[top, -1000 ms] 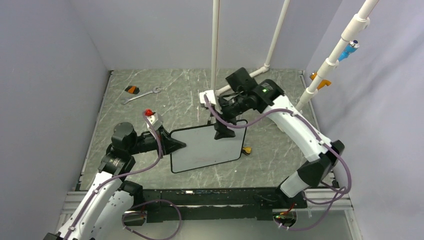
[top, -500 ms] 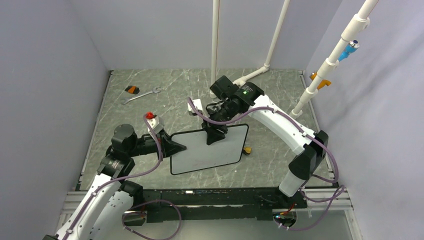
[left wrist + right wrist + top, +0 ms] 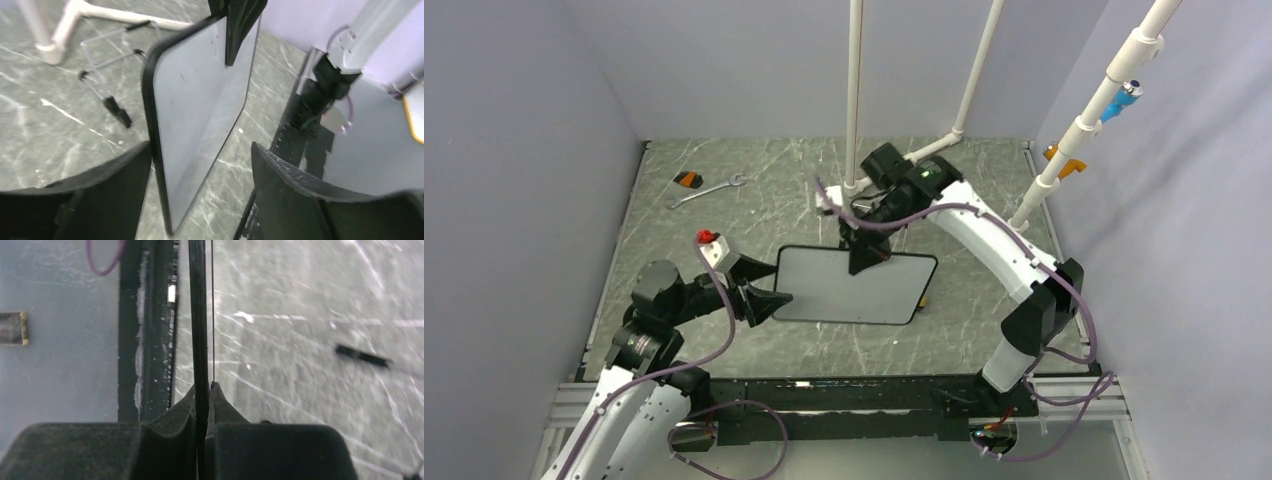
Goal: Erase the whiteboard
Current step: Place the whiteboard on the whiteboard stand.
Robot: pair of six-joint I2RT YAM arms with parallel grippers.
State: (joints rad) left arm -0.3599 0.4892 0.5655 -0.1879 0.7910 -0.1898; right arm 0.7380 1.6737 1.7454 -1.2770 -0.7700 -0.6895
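The whiteboard (image 3: 849,292) is a small blank white board in a thin black frame, held up off the marble table (image 3: 724,225). My right gripper (image 3: 870,262) comes down from above and is shut on its top edge. In the right wrist view, that gripper (image 3: 204,387) pinches the black frame (image 3: 198,315) edge-on. My left gripper (image 3: 773,288) is open at the board's left end. In the left wrist view its jaws (image 3: 200,170) stand wide on either side of the board (image 3: 200,90), and the left finger (image 3: 110,190) is close to the frame.
A wrench (image 3: 709,190) and a small orange-and-black item (image 3: 687,180) lie at the back left. A small yellow-and-black object (image 3: 918,299) sits by the board's right edge. White pipes (image 3: 855,90) rise at the back. A clear stand with black feet (image 3: 112,80) shows behind the board.
My left gripper has opened and let go of the board's left edge. My right gripper has closed on its top edge. The board has shifted right and levelled out.
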